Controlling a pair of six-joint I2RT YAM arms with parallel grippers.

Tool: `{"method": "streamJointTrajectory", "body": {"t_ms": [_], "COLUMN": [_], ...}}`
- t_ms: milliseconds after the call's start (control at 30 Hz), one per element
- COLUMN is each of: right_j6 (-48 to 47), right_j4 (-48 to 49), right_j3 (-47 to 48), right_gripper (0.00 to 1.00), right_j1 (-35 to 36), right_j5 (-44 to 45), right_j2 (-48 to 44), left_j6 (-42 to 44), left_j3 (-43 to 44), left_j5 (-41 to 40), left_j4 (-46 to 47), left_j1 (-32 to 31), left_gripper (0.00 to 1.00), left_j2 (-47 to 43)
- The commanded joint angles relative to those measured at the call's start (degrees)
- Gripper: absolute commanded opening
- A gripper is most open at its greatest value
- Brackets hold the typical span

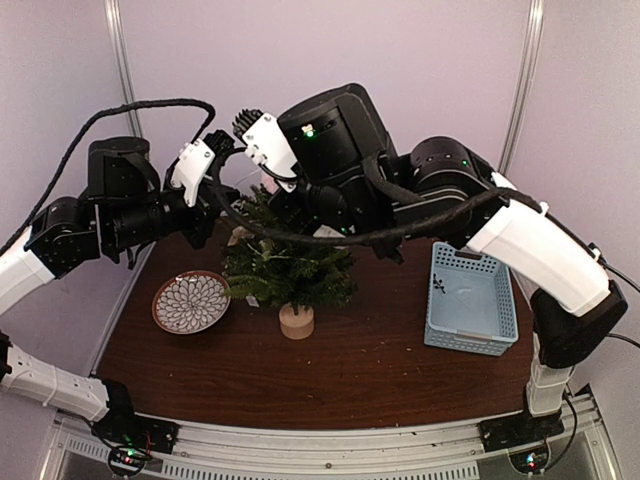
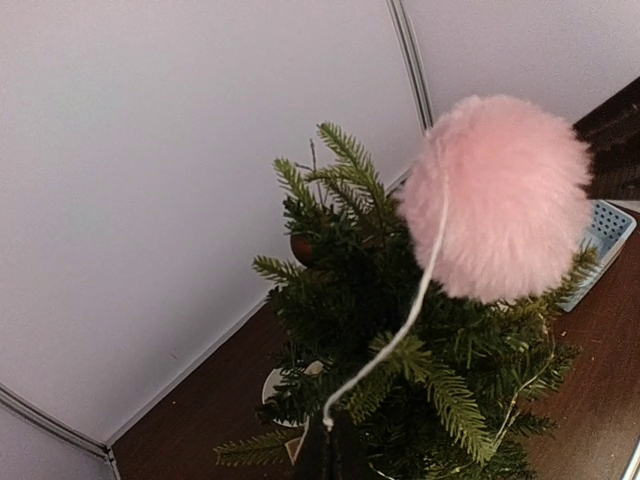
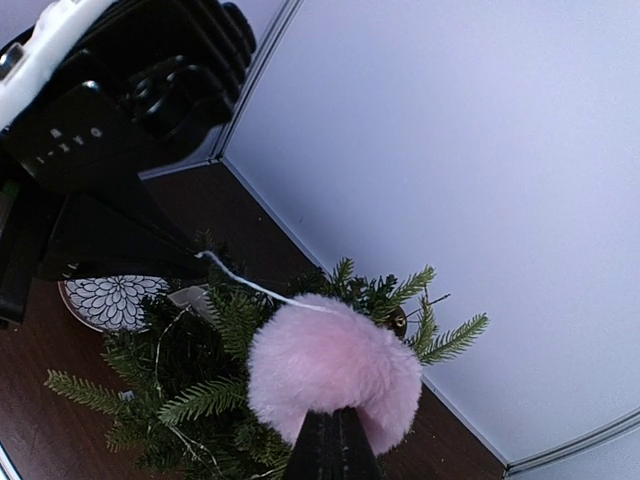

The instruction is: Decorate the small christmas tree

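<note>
The dark wooden bench (image 1: 380, 370) fills the lower half of the overhead view. Both arms reach over it toward the upper centre, the left arm (image 1: 120, 215) from the left edge and the right arm (image 1: 450, 200) from the right. Under their wrists, mid-frame, the small christmas tree (image 1: 285, 265) stands upright on its pale stump. A pale blue basket (image 1: 468, 340) sits well apart to its right, and a flower-patterned plate (image 1: 190, 302) lies just to its left.

In the wrist views a pink pompom (image 2: 500, 200) hangs above the upper branches, a little to one side of the tip. The right jaws are closed on its fluff from below. The left jaws are pinched narrow on the end of its white string (image 2: 420, 290), which stretches between the two.

This looks like the hanging step. It would go best with the string kept lightly stretched and lowered across a firm upper branch. The pompom should be let go first so that its weight settles, and the string after that. Slow moves would help, since the tree seems light enough to tip
</note>
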Motion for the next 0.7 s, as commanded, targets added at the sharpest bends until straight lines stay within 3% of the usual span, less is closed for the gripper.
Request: {"method": "streamJointTrajectory", "body": {"t_ms": [0,667], "right_j6": [1.06,5.13], "right_j4": [-2.54,-5.93], "right_j3": [-0.19,-2.55], "right_gripper": [0.00,0.00], "right_j1": [-0.34,-0.80], "right_j5": [2.06,-0.31], "right_j2": [-0.48,-0.11], "left_j6": [-2.35,-4.47], "left_j3": [0.11,-1.43], "left_j5": [2.27,2.33], "left_j4": [-0.02,0.59], "left_j1": [0.25,2.12], "left_gripper": [0.00,0.00], "left_j2": [0.43,1.56]}}
